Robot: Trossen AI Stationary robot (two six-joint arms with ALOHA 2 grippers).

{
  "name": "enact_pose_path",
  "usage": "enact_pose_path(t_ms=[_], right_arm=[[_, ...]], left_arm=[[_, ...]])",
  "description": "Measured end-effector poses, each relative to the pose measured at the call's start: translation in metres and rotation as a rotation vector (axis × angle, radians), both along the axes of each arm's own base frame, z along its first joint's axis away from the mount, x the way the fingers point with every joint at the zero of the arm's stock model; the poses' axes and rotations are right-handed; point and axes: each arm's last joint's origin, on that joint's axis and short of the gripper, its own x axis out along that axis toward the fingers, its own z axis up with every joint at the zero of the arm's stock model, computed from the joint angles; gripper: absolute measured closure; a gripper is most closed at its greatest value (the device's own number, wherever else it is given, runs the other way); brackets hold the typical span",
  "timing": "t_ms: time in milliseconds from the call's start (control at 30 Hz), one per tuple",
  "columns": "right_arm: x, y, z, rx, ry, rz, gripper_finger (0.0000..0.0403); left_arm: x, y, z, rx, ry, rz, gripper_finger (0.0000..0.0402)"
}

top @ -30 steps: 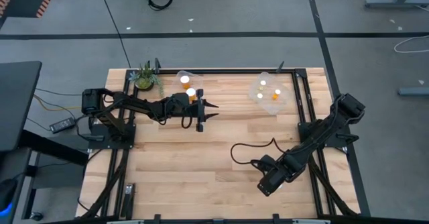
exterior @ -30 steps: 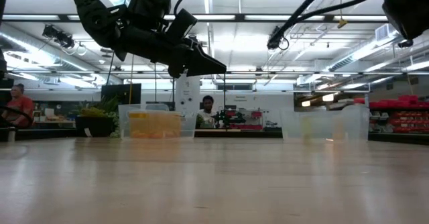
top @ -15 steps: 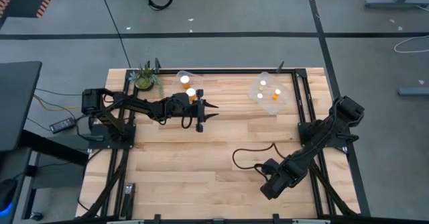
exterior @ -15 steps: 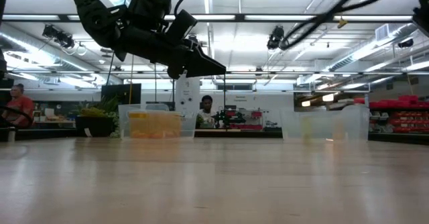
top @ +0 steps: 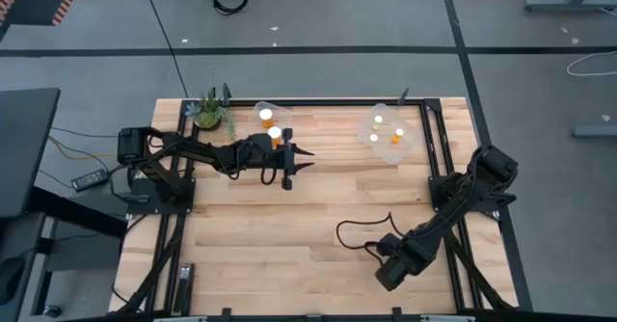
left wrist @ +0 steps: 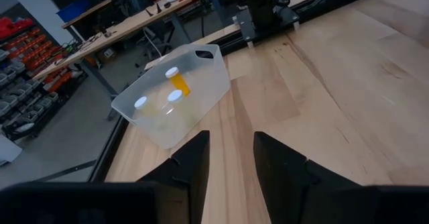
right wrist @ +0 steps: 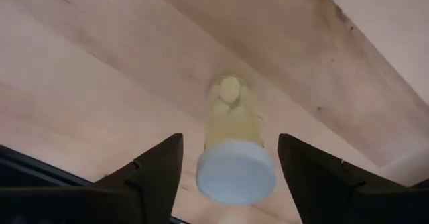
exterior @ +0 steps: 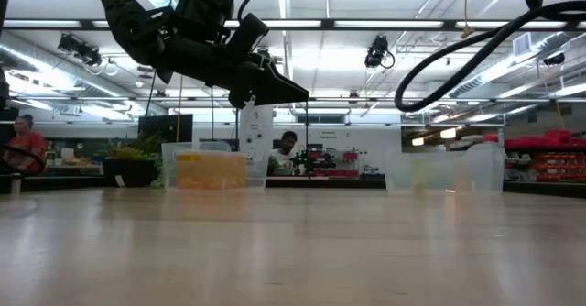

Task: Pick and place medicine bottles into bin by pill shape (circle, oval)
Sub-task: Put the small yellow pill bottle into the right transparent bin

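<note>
Medicine bottle (right wrist: 231, 143) standing on the table (top: 289, 235) between wide-spread right gripper (right wrist: 229, 165) fingers, untouched, hidden from above. Other bottles in two far tubs (top: 390, 134). Left gripper (top: 301, 160) raised beside left tub (top: 271, 111), narrowly parted, empty.

Table layout, high view with wrist views.

Two tubs stand along the table's (top: 289, 235) far edge: the left tub (top: 270, 111), beside a potted plant (top: 209, 112), holds two bottles; the right tub (top: 416, 141) holds three. The left gripper (top: 307, 159) hangs just in front of the left tub. The right gripper (right wrist: 228, 177) sits over the near right area, one bottle (right wrist: 233, 147) standing between its fingers, apparently on the wood.
</note>
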Motion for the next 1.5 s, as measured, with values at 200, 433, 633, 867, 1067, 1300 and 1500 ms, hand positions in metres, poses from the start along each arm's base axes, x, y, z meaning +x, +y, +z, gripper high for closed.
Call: enact_pose_path(t_ms=[200, 433, 633, 867, 1067, 1300, 1500], right_arm=[[0.000, -0.001, 0.001, -0.007, -0.008, -0.001, 0.0175], [0.000, -0.002, 0.001, -0.009, -0.006, 0.010, 0.0198], [0.000, -0.002, 0.001, -0.020, -0.012, 0.010, 0.0225], [0.001, -0.003, 0.001, -0.037, -0.029, 0.011, 0.0267], [0.001, -0.003, 0.001, -0.039, -0.031, 0.011, 0.0290], [-0.002, -0.005, 0.001, -0.062, -0.007, 0.011, 0.0279], [0.002, -0.015, 0.001, -0.072, 0.016, 0.073, 0.0285]], left_arm=[[0.000, 0.000, 0.000, 0.000, -0.001, 0.000, 0.0273], [0.000, 0.000, 0.000, 0.000, -0.002, 0.000, 0.0283], [0.000, 0.000, 0.000, 0.000, -0.002, 0.000, 0.0282], [0.000, 0.000, 0.000, -0.001, -0.002, 0.000, 0.0280], [0.000, 0.000, 0.000, -0.001, -0.002, 0.000, 0.0289], [0.000, 0.000, 0.001, 0.000, -0.009, 0.000, 0.0285], [0.000, 0.000, 0.001, -0.009, -0.015, 0.002, 0.0288]])
